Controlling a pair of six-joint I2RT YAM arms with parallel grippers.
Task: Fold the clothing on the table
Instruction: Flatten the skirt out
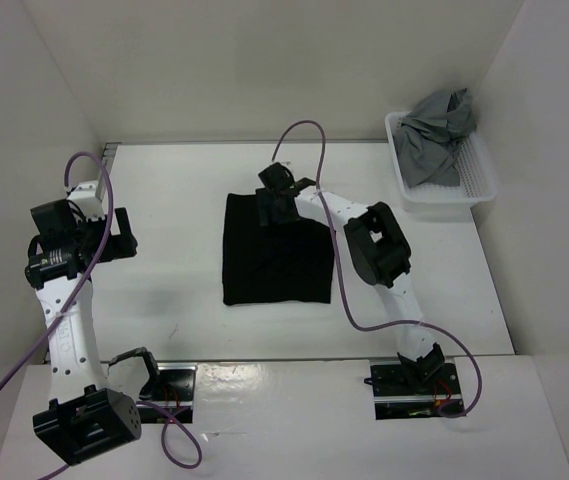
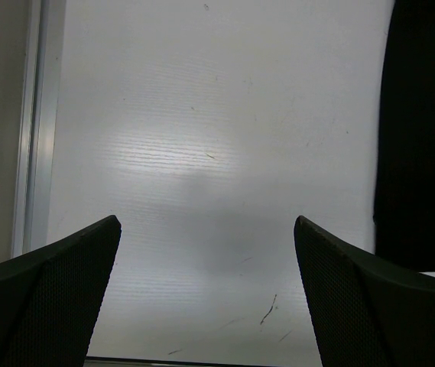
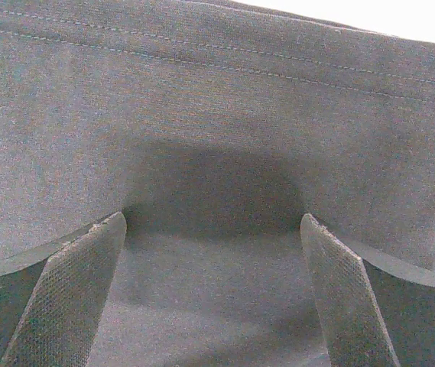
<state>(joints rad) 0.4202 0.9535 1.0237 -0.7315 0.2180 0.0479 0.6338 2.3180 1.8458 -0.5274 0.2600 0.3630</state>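
Clothing (image 1: 277,250) lies flat on the white worktop (image 1: 179,190) as a neat black rectangle, a little right of the middle and square to the worktop's edges. The right arm reaches across from its base at the near edge, and the right hand (image 1: 277,193) sits over the far edge of the clothing, near the middle of that edge. In the right wrist view its fingers (image 3: 72,298) are spread wide with dark fabric filling the space below and between them. Nothing is pinched there, so this hand is released. A stitched hem (image 3: 225,57) runs across just beyond the fingertips, with a sliver of bare worktop past it in the upper right corner. The fingers' shadow falls close on the cloth, but whether the tips touch it cannot be told.

The left hand (image 2: 206,225) is well apart from the clothing, off to the left and above bare worktop near the left rim. Its fingers are also spread wide and hold nothing. In the left wrist view the clothing shows only as a dark strip along the right side.

A white basket (image 1: 464,195) stands at the far right corner of the worktop with a crumpled grey garment (image 1: 439,135) in it, well apart from both hands.
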